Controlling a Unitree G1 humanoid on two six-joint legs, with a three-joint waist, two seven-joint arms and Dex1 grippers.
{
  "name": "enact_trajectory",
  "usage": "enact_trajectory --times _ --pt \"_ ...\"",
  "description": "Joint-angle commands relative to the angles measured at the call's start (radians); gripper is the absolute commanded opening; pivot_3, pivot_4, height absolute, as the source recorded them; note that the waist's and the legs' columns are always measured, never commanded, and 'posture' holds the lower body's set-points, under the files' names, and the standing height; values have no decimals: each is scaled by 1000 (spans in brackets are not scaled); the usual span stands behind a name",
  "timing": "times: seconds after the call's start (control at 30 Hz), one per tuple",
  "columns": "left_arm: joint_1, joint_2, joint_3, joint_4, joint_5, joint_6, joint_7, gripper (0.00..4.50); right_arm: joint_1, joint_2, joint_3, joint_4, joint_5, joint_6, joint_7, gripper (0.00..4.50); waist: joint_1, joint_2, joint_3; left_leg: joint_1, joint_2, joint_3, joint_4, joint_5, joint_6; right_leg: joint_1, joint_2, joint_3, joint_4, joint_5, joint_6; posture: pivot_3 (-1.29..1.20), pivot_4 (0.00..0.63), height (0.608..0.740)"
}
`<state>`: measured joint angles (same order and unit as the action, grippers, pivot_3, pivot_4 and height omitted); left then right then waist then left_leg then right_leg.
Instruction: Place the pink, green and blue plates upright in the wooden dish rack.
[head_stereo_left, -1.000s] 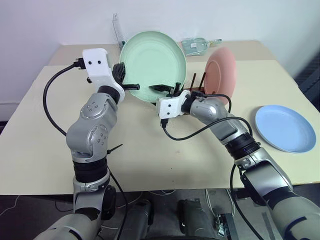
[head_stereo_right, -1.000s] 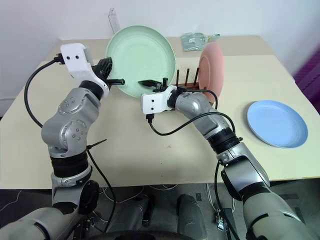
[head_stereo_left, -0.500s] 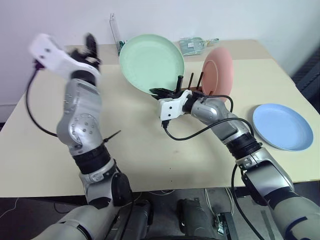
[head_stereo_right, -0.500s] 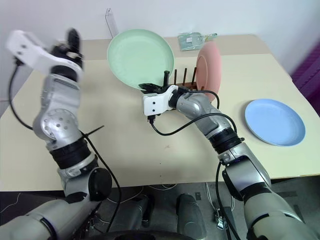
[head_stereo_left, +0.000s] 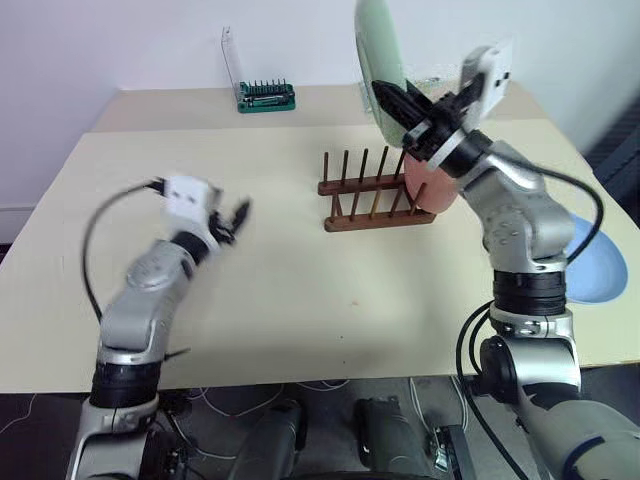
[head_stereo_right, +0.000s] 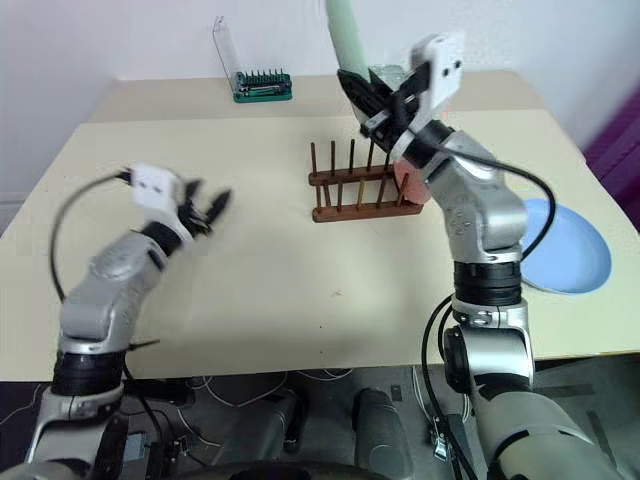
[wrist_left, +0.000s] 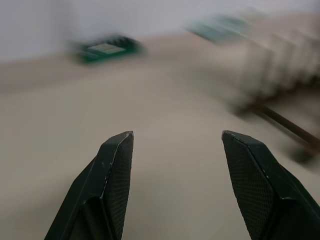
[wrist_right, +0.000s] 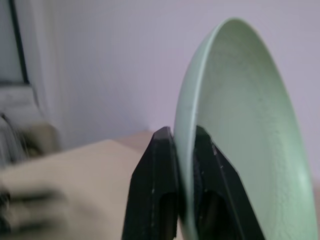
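Green plate (head_stereo_left: 378, 55): we've passed it to our right gripper (head_stereo_left: 412, 112), clamped on its rim, now edge-on above the rack (head_stereo_left: 375, 192); left gripper (head_stereo_left: 235, 221) open, empty, withdrawn.

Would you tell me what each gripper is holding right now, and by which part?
The right gripper pinches the green plate by its rim, edge-on above the table. The left gripper holds nothing.

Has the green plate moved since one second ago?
Yes. The green plate, clamped at its rim by the right gripper, has risen and turned edge-on, now high above the wooden dish rack's right end instead of to its left.
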<state>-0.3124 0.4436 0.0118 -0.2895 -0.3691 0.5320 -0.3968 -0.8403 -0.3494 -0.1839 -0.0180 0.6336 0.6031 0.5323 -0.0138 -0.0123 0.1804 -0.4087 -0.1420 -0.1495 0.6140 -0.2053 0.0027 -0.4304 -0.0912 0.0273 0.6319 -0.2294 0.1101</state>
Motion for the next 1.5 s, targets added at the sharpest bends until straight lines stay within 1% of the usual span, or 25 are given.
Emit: enact_trajectory --times 0.03,0.17,0.37,0.57,0.63,0.7,0.8,0.93,0.97,1.03,1.1,1.17,1.27,1.3,1.4,1.47,1.5 --pt "13 7 -55 -125 -66 -30 -137 2870 -4 12 -50 -59 95 115 -72 0 -3 2 0 0 1 1 -1 0 0 -1 0 0 0 0 -1 0 150 740" --pt "18 -1 -96 -147 -87 -9 -189 2870 -7 22 -85 -44 142 185 -135 0 -2 5 0 0 3 3 -1 0 0 -1 1 1 0 0 -1 0 150 740" --pt "21 -3 -130 -133 -46 -17 -194 2870 -15 34 -118 7 192 296 -224 0 2 5 0 0 3 4 -1 0 0 -1 1 1 0 1 -1 0 150 740" --pt "27 -19 -145 -140 -27 -17 -182 2870 -34 58 -128 45 187 320 -284 0 0 5 0 0 3 4 -1 0 0 -1 1 1 0 1 -1 0 150 740" --pt "30 -21 -150 -143 -18 -18 -180 2924 -42 62 -129 56 178 304 -287 758 -1 5 0 0 3 4 -1 0 0 -1 1 1 0 1 -1 0 150 740" --pt "32 -21 -151 -146 -17 -15 -178 2924 -43 47 -105 52 146 276 -272 1419 0 5 0 0 3 4 -1 0 0 -1 1 1 0 1 -1 0 150 740" --pt "34 -21 -151 -152 -17 -12 -179 2924 -33 -3 -23 19 49 199 -207 2895 1 5 0 0 3 4 -1 0 0 -1 1 1 -1 1 -1 0 150 740" --pt "33 -23 -154 -156 -19 -8 -182 2924 -20 -127 100 -15 -112 48 -78 2895 2 5 0 0 3 5 -1 0 0 0 2 1 -1 1 -1 0 150 740" --pt "32 -23 -155 -156 -19 -8 -183 2924 -17 -151 112 -20 -136 18 -53 2895 2 5 0 0 3 5 0 0 0 0 2 1 -1 1 -1 0 150 740" --pt "28 -26 -158 -153 -18 -6 -186 2924 2 -234 128 -47 -192 -70 32 2895 4 5 0 0 3 5 -1 0 0 0 2 1 -1 1 -1 0 150 740" --pt "21 -31 -163 -146 -21 -7 -195 2924 26 -311 79 -55 -189 -122 106 2895 5 5 0 0 3 5 -1 0 0 0 2 1 -2 1 -1 0 150 740" --pt "10 -36 -174 -134 -24 -8 -211 2924 55 -381 1 -29 -163 -139 158 2895 8 5 0 0 3 5 0 0 0 1 2 1 -3 1 0 0 150 740" --pt "-5 -40 -190 -118 -25 -11 -239 2924 104 -462 -98 7 -132 -128 207 2895 11 5 0 0 3 5 1 0 1 2 1 1 -4 0 -1 0 150 740" --pt "-12 -39 -200 -110 -22 -15 -252 2924 133 -494 -141 18 -108 -92 226 2895 12 5 0 0 3 5 1 0 1 2 1 1 -4 0 -1 0 150 740" --pt "-35 -34 -233 -78 -4 -32 -293 2924 265 -572 -242 28 -94 -55 272 2895 23 5 0 0 3 6 1 0 1 2 1 1 -4 0 -1 0 150 740" --pt "-48 -38 -245 -56 2 -46 -313 2924 380 -609 -258 18 -111 -36 302 2895 27 5 0 0 3 6 1 0 1 2 0 1 -4 0 -1 0 150 740" --pt "-53 -41 -250 -46 4 -52 -319 2924 433 -622 -246 9 -144 -53 301 2895 26 5 0 0 3 6 1 -1 1 2 0 1 -4 0 -1 0 150 740"
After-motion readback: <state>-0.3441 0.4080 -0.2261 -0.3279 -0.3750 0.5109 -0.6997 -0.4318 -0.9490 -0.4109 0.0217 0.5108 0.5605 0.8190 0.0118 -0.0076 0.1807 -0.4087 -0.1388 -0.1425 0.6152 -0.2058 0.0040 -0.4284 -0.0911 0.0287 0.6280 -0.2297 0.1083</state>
